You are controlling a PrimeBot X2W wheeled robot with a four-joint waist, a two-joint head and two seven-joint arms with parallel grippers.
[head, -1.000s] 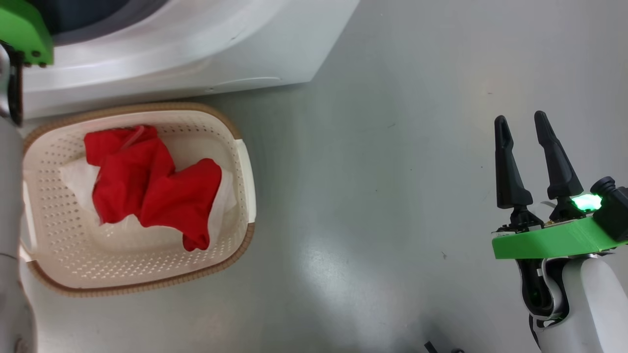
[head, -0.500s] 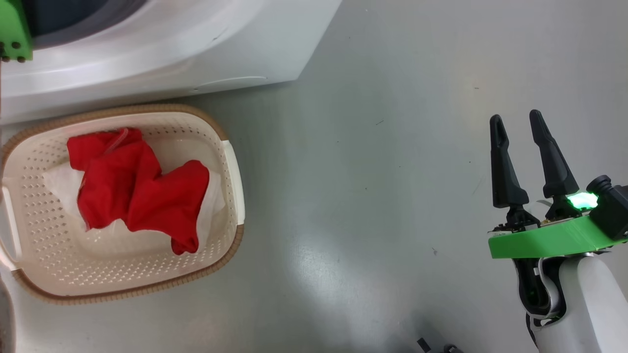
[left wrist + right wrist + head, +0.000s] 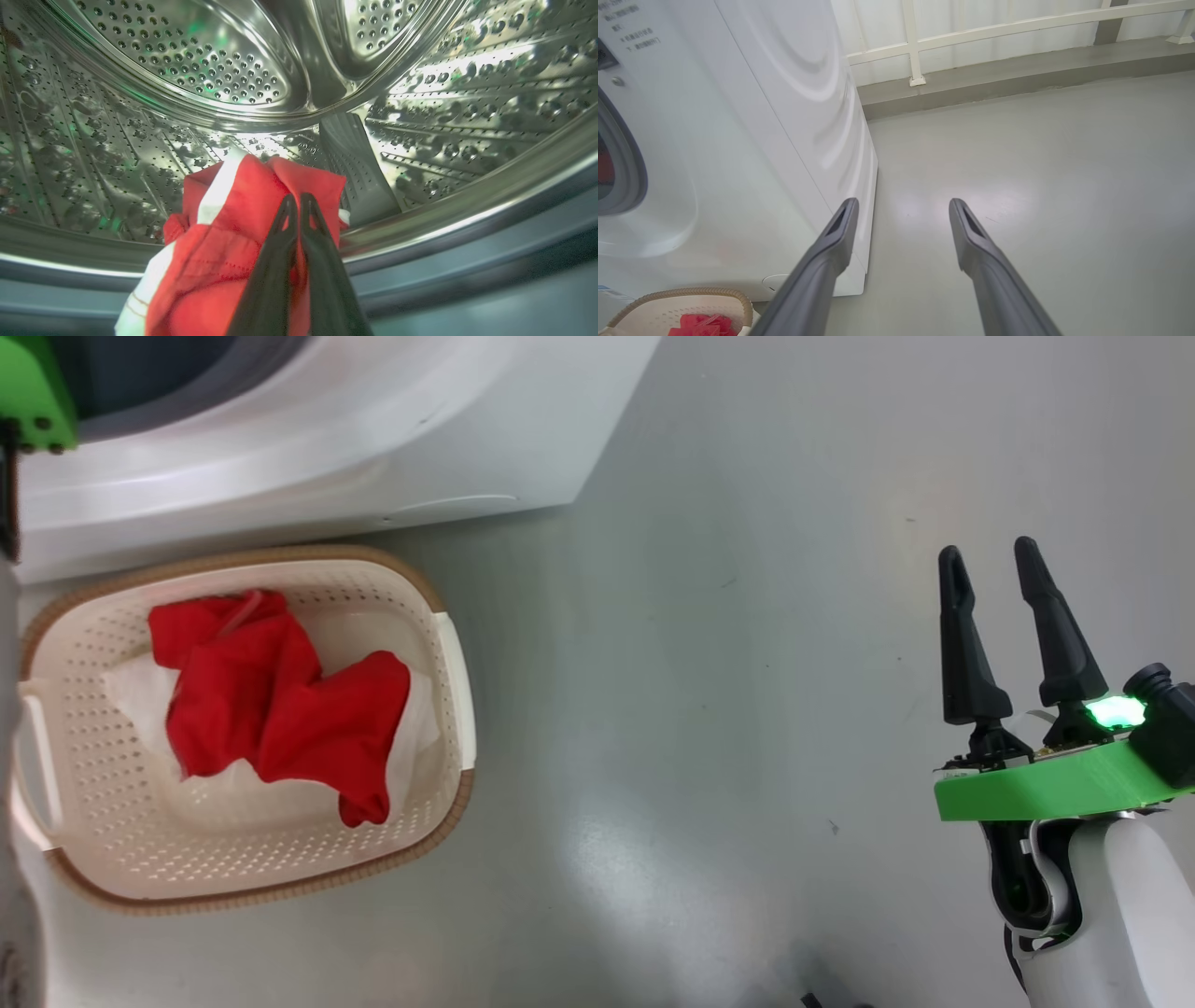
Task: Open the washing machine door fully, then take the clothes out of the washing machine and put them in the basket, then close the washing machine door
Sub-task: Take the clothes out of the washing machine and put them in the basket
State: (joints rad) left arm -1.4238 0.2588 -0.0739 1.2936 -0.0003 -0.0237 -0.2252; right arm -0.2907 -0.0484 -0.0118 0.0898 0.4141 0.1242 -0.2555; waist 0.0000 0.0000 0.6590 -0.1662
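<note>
While the right gripper (image 3: 988, 549) hangs spread wide, the left gripper (image 3: 296, 198) pinches clothes (image 3: 219, 242) at the washing machine's (image 3: 187, 70) front edge.

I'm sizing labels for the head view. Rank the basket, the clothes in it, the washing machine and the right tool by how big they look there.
1. basket and washing machine: about alike; the machine is cut off by the frame.
2. clothes
3. right tool, though likely nearer the camera.
</note>
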